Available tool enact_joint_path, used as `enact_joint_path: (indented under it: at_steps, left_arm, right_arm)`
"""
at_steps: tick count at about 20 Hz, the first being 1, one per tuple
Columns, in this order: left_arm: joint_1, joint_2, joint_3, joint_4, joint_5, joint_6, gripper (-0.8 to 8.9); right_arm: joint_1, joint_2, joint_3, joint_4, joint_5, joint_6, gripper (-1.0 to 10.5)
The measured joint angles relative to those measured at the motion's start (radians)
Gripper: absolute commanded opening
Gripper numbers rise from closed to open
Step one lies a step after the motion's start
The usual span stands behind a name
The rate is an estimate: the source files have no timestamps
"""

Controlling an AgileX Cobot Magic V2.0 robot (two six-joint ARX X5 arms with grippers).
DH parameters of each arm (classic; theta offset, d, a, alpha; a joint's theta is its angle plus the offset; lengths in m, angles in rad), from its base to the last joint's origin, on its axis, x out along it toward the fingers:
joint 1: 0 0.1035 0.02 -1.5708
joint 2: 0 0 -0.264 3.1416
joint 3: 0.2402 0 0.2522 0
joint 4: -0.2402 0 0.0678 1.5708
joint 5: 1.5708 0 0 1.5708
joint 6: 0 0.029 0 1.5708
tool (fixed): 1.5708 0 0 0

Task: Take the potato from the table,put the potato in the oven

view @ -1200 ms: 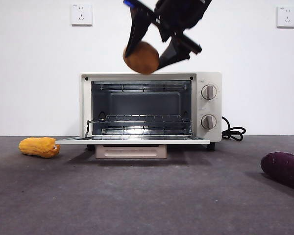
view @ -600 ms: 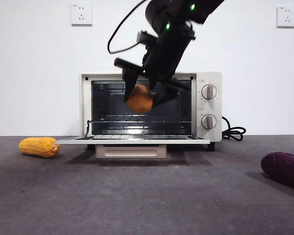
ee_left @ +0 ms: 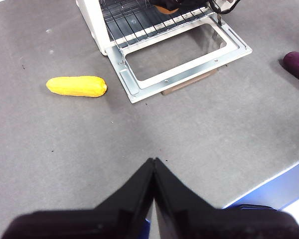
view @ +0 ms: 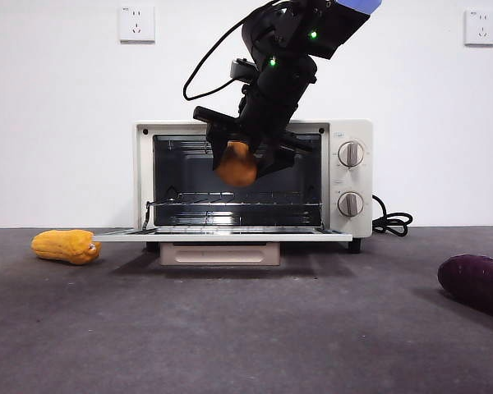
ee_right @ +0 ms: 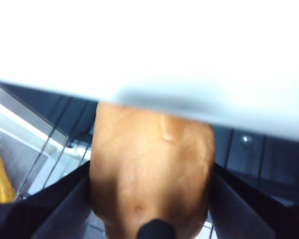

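Note:
My right gripper (view: 245, 162) is shut on the orange-brown potato (view: 236, 167), holding it in the mouth of the open oven (view: 345, 176), above the wire rack. In the right wrist view the potato (ee_right: 152, 174) fills the space between both jaws, with the oven's dark inside behind it. The oven door (view: 222, 235) lies flat, folded down toward the front. My left gripper (ee_left: 153, 162) hangs shut over the grey table (ee_left: 65, 144), well in front of the oven (ee_left: 92, 17), holding nothing.
A yellow ridged vegetable (view: 66, 246) lies on the table left of the oven door. A dark purple vegetable (view: 475, 284) lies at the front right. The oven's black cord (view: 392, 222) coils to its right. Two wall sockets sit high on the white wall.
The right arm has come down and forward, carrying the potato from above the oven's top to the front of its open cavity. It barely moved in the last half second.

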Motion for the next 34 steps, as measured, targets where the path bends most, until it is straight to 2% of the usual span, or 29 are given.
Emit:
enact_joint_path:
  at_steps: [11, 17, 19, 24, 27, 29, 31, 32, 34]
  left_arm:
    - [0.000, 0.000, 0.000, 0.000, 0.000, 0.000, -0.05]
    - [0.000, 0.000, 0.000, 0.000, 0.000, 0.000, -0.05]
    - [0.000, 0.000, 0.000, 0.000, 0.000, 0.000, -0.05]
    - [0.000, 0.005, 0.000, 0.000, 0.000, 0.002, -0.05]
    - [0.000, 0.027, 0.000, 0.000, -0.016, 0.016, -0.06]
    - [0.000, 0.060, 0.000, 0.000, -0.077, 0.043, -0.06]
    - [0.001, 0.106, 0.000, 0.000, -0.151, 0.071, -0.06]
    - [0.008, 0.131, 0.000, 0.000, -0.157, 0.076, -0.06]
    - [0.032, 0.186, -0.009, 0.014, -0.156, 0.083, -0.06]
  right_arm:
    - [-0.006, 0.051, 0.002, 0.032, 0.037, 0.000, 0.2]
    - [-0.006, 0.051, 0.002, 0.034, 0.037, 0.003, 5.2]
    - [-0.006, 0.052, 0.005, 0.031, 0.037, 0.004, 5.7]
    - [-0.005, 0.054, 0.040, -0.058, 0.040, 0.023, 5.7]
    - [0.006, 0.053, 0.114, -0.212, 0.040, 0.023, 5.7]
    - [0.024, 0.042, 0.152, -0.359, 0.040, 0.019, 5.7]
    - [0.055, 0.003, 0.155, -0.500, 0.053, -0.009, 5.6]
    - [0.076, -0.022, 0.155, -0.562, 0.078, -0.035, 5.5]
    - [0.122, -0.079, 0.155, -0.672, 0.110, -0.087, 4.5]
